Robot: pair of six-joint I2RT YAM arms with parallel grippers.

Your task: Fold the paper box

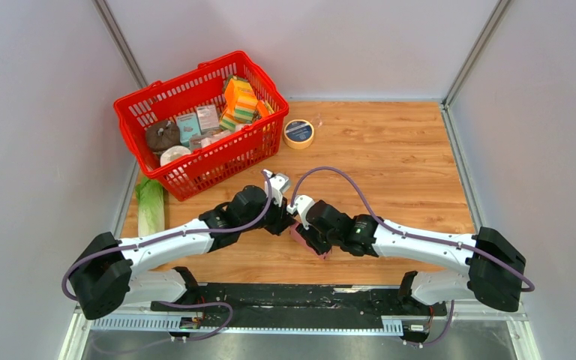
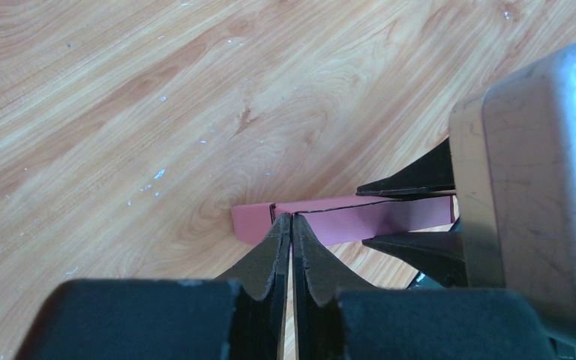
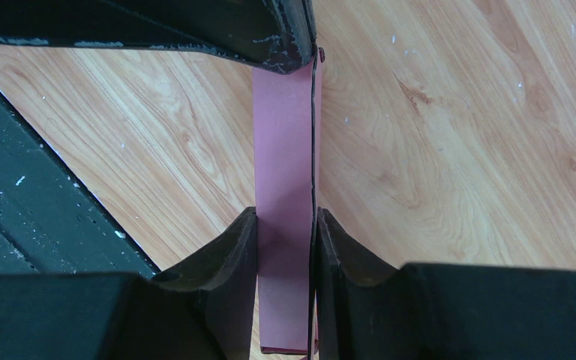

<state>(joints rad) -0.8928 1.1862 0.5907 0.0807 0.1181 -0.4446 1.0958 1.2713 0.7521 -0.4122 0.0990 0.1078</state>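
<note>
Black mounting rail point(image 1: 292, 296) sits nearest, and both arms reach from it to meet mid-table. Right gripper point(image 3: 285, 225) is partly open, fingers clamped on the two slim sides of the pink paper box point(image 3: 285, 150). The box is formed into a slim rectangle, long axis running straight out from right's fingers toward the left gripper point(image 2: 291, 219). Left is all but closed, tips pinching thin card near the box's far end, coming in square to that axis. Right looks like the vise, left the working end; the end flap is likely next. Can't tell if the box touches the wooden table point(image 1: 390, 150). Beyond: tape roll point(image 1: 298, 133), then red basket point(image 1: 217, 161).
</note>
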